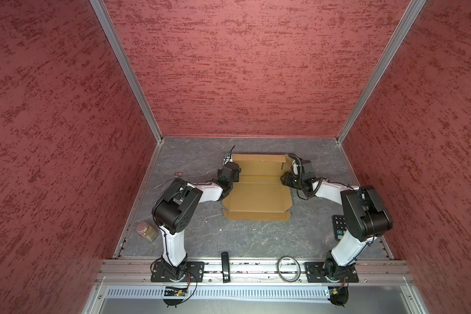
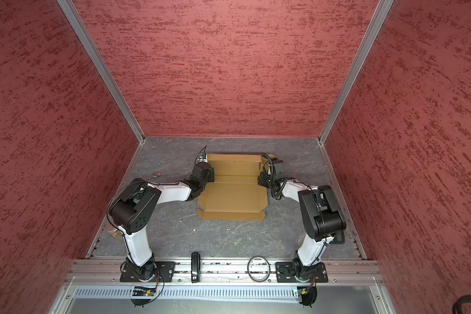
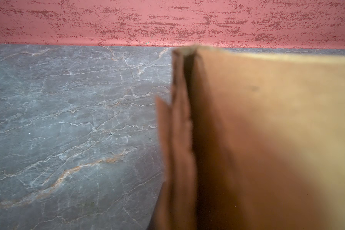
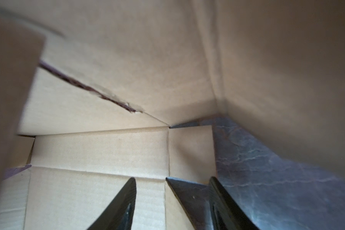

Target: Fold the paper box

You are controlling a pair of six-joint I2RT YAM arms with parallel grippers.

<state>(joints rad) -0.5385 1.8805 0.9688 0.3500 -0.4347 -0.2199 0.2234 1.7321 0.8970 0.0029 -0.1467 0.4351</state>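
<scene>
Grey marbled tabletop (image 1: 256, 239), red walls. The paper box (image 1: 256, 195) sits mid-table. Its far-end walls are raised, the near panel and flap still flat: about half done, I judge. My left gripper (image 1: 230, 172) is pinched on the left wall. My right gripper (image 4: 172, 179) has its jaws apart and empty.

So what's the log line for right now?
task: fold the paper box | left tool: shut, at left wall | right tool: open, at right wall | box: partly folded

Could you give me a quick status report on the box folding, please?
Left gripper shut, far-left corner of paper box, grip unseen. Right gripper open at its right edge. Far wall up, near flap flat. Jar, calculator clear of it.
</scene>
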